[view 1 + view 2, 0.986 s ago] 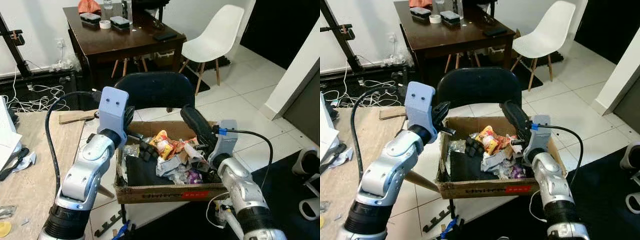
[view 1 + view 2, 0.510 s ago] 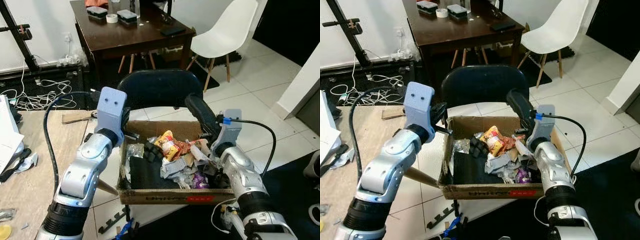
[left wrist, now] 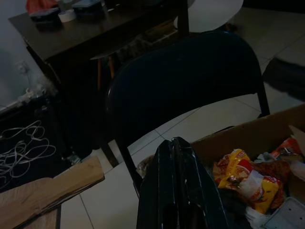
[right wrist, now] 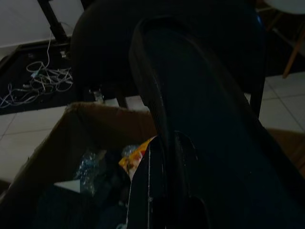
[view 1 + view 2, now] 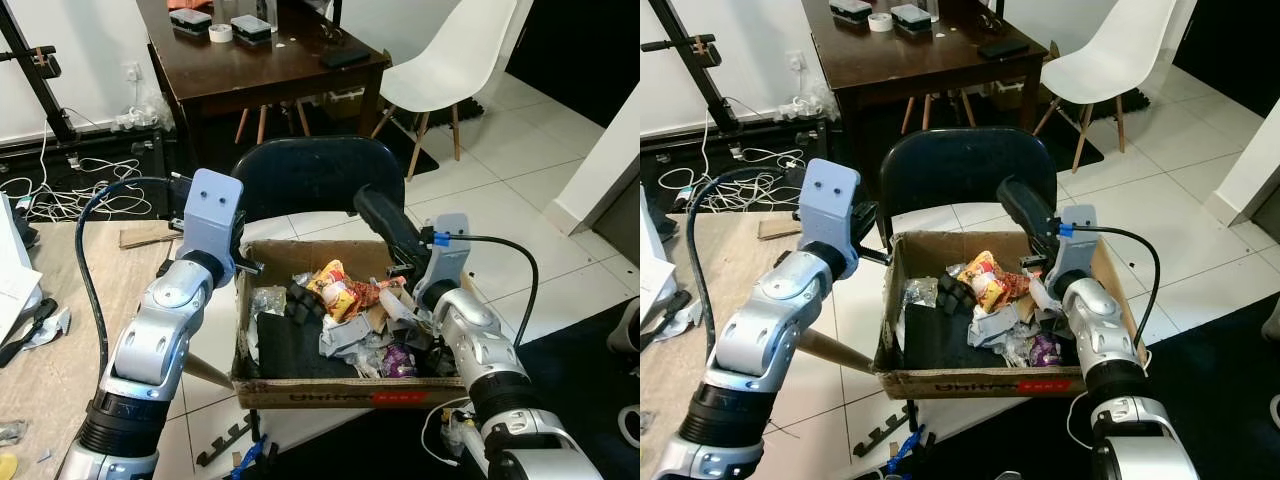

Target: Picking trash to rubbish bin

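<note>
One red label on cardboard box (image 5: pixel 345 395), unreadable.

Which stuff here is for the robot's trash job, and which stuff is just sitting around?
For the job:
cardboard box
yellow snack wrapper and the other trash in it
left end effector, shut
right end effector

Just lying about:
black chair
white chair
dark table
tape roll
cables
</note>
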